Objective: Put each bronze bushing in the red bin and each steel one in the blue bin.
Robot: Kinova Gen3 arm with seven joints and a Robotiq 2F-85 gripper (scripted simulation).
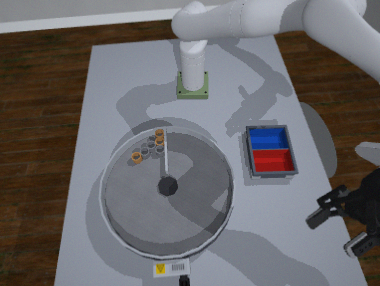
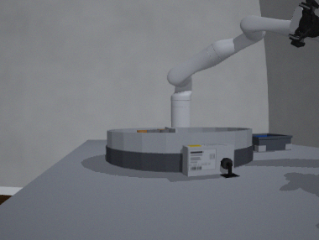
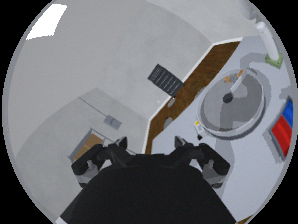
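The turntable (image 1: 135, 215) (image 2: 138, 144) (image 3: 215, 110) holds several bushings, grouped at its back left beside a thin divider wall (image 1: 166, 157). One bronze bushing (image 1: 138, 160) (image 3: 227, 79) stands at the group's left end; two more, a rear bronze bushing (image 1: 159, 133) and another bronze bushing (image 1: 159, 142), are near the divider. Three steel ones, a steel bushing (image 1: 151, 144), a second steel bushing (image 1: 145, 150) and a third steel bushing (image 1: 160, 150), stand among them. The blue bin (image 1: 268, 137) (image 3: 290, 114) and red bin (image 1: 272, 161) (image 3: 281, 135) show no bushings. My gripper (image 1: 337, 232) (image 2: 303, 23) (image 3: 150, 141) is open and empty, high up, right of the bins.
The arm's green base plate (image 1: 193, 94) (image 3: 274, 60) is behind the turntable. A box with a warning label (image 1: 171, 267) (image 2: 206, 159) and a small black stand (image 1: 184, 281) (image 2: 227, 164) are at the turntable's front. The turntable has a raised rim.
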